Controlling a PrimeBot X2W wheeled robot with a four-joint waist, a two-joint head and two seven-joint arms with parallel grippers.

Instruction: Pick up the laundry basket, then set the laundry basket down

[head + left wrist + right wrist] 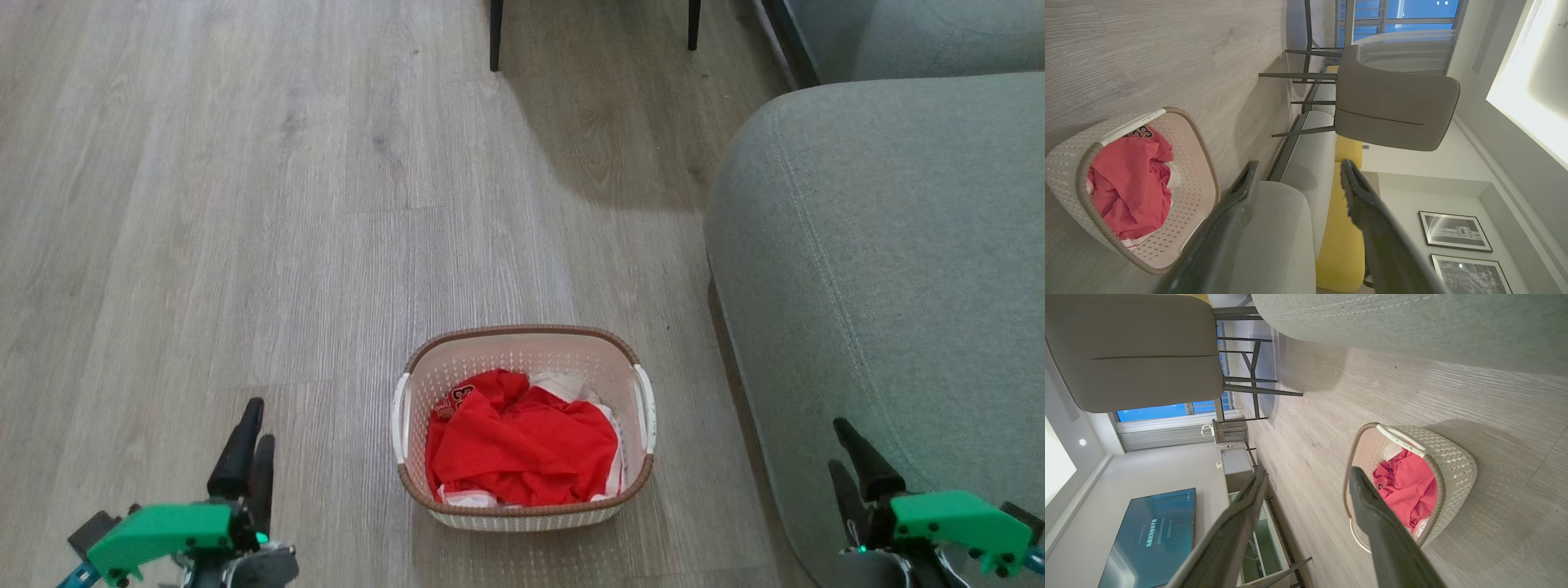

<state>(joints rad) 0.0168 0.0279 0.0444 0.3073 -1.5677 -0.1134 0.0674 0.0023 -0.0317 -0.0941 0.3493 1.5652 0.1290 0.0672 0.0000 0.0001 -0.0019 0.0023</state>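
Red jersey [1131, 183] with black "23" in the laundry basket [1063, 163]

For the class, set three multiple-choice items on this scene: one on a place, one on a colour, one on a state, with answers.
1. The cream-white perforated plastic laundry basket stands: A on the wood-look floor beside the grey fabric sofa; B on a shelf; C on a table.
2. The crumpled garment inside is mainly: A blue; B red; C green.
3. The left tool and right tool are: A shut tight; B holding cloth; C open, empty.
Answers: 1A, floor shows around it; 2B, red cloth dominates; 3C, both spread wide, touching nothing.
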